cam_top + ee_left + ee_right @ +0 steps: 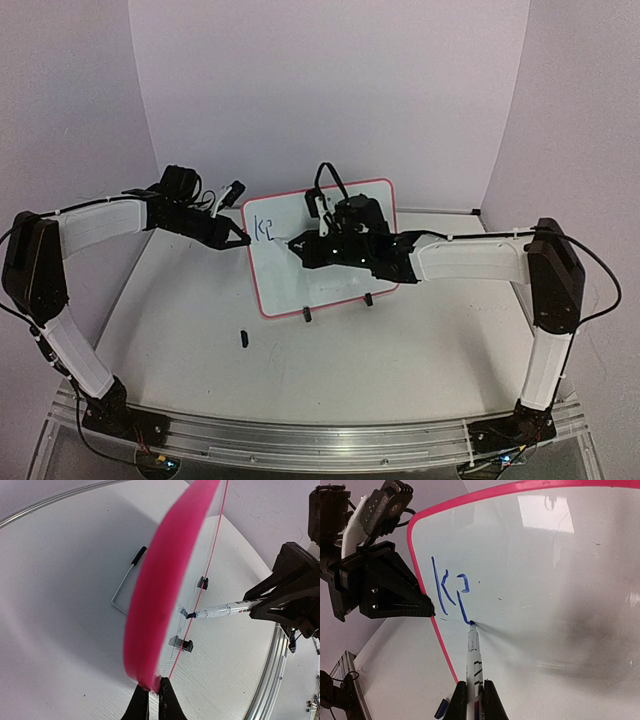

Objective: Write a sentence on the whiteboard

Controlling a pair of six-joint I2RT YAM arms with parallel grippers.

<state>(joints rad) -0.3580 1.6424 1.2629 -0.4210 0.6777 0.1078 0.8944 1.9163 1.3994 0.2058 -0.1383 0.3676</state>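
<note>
The whiteboard (290, 285) stands upright on two black clip feet (307, 316) at mid-table, its red border (422, 527) showing. The sentence (447, 587) is a blue "k" and part of a second letter near the top left, also in the top view (265, 230). My right gripper (472, 696) is shut on a white marker (473, 655) whose blue tip touches the board at the end of the second letter. My left gripper (154, 692) is shut on the board's red left edge (165, 580), and shows in the top view (243, 240).
The marker's blue cap (243, 338) lies on the table in front of the board's left corner. A bent wire rod with a black grip (127, 577) lies behind the board. The aluminium rail (320, 435) runs along the near edge.
</note>
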